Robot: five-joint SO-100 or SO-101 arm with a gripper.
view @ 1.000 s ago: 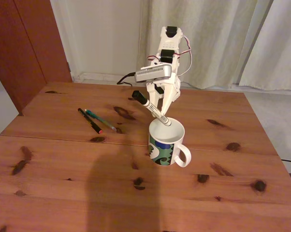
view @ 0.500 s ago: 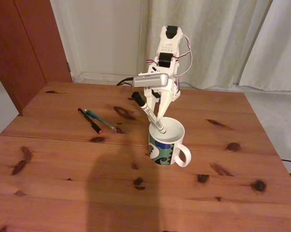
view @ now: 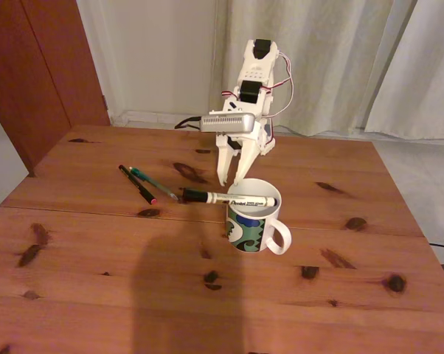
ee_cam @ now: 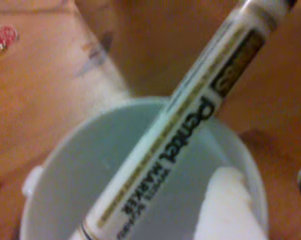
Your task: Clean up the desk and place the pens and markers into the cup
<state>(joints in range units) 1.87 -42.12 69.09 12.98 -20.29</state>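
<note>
A: Pale curtains and a white wall sit behind; a dark brown door panel is at far left. Reddish pine tabletop, joined planks with dark knots.

B: Cup?

A: White mug, blue-green swirl band, right of centre in the fixed view, handle toward the camera and to the right. Upright, white inside.

B: Marker status?

A: White-barrelled marker lies nearly level across the cup's rim. Its right end rests over the far right of the rim; its black left end sticks out past the rim on the left, above the tabletop. It is not down inside the cup. In the wrist view the marker crosses the cup's mouth diagonally, and the label reads "Pentel MARKER".

B: Gripper?

A: Gripper points down just above and behind the marker, fingers spread with a clear gap between them. Nothing is held. Whether a fingertip touches the barrel I cannot tell; they look slightly apart.

B: Other pens?

A: Black pen with red tip and teal-green pen lie side by side on the tabletop, left of the cup, both angled down to the right. They are close together, near the marker's black end but not touching it.
</note>
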